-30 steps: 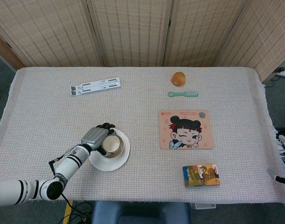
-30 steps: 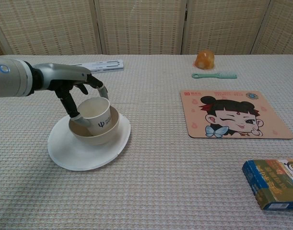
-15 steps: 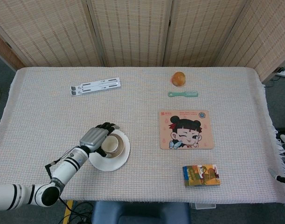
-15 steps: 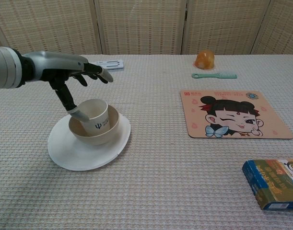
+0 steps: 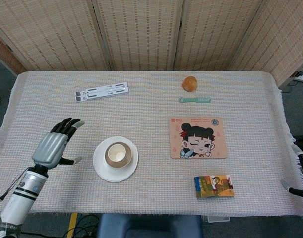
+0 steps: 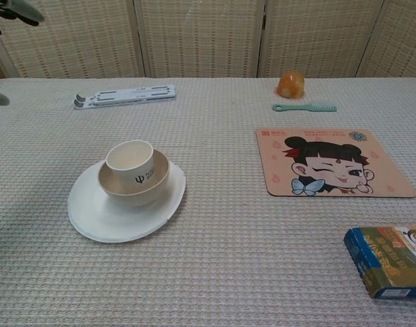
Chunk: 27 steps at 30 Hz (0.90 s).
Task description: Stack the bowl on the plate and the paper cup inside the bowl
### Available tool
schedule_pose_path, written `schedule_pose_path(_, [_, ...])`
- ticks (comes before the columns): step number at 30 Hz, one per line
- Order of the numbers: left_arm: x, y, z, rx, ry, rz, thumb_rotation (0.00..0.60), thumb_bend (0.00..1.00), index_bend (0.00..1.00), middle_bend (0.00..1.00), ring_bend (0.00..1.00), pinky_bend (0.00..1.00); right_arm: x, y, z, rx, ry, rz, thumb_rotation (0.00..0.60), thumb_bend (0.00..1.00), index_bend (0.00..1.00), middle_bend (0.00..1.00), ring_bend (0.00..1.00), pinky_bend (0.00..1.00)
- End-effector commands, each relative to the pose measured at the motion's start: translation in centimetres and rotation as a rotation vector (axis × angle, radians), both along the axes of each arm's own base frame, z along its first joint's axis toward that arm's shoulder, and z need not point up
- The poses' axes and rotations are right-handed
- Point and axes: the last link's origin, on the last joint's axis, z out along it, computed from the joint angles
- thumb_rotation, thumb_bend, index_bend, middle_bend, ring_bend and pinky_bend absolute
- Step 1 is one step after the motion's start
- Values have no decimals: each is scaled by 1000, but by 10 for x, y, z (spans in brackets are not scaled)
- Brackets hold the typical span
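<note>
The paper cup (image 6: 131, 164) stands upright inside the bowl (image 6: 134, 182), leaning slightly toward the bowl's left wall, and the bowl sits on the white plate (image 6: 126, 201) on the near-left part of the table (image 5: 141, 114). A second ago the left hand (image 5: 51, 147) was closed around the cup over the bowl; half a second ago its fingers had spread above the rim; now it has pulled away to the left of the plate, well apart from the stack, palm down with fingers spread and nothing in them. In the chest view only dark fingertips show at the upper left corner. The cup is cream-white with a small dark trident-like mark on its side, the bowl is beige, and the plate is plain white with one edge a little uneven. There is one cup, one bowl and one plate. Elsewhere lie one folded white stand (image 5: 101, 91) at the far left, one orange (image 5: 190, 83), one green comb (image 5: 195, 100), one cartoon-girl mat (image 5: 198, 137) and one colourful box (image 5: 213, 186). Of the right hand only a small dark part shows at the right edge of the head view, and I cannot tell how its fingers lie.
</note>
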Motion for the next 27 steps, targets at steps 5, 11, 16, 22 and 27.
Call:
schedule_pose_path(5, [-85,-58,32,148,15,45,600,168,124,116,0,160,7,-2,-17,7,55,-22,600,221,0,0,0,0])
schedule_pose_path(11, [-123,-80,26,184,90,61,600,169,124,116,0,160,12,-3,-30,17,103,-42,600,221,0,0,0,0])
schedule_pose_path(16, [-146,-98,25,231,94,56,600,169,124,116,0,160,15,-3,-37,11,135,-57,600,221,0,0,0,0])
schedule_pose_path(22, [-162,-108,18,248,69,27,600,169,124,116,0,160,19,0,-42,-2,154,-62,600,221,0,0,0,0])
schedule_pose_path(27, [-164,-109,12,233,51,12,600,169,125,116,0,160,21,3,-43,-4,156,-63,600,221,0,0,0,0])
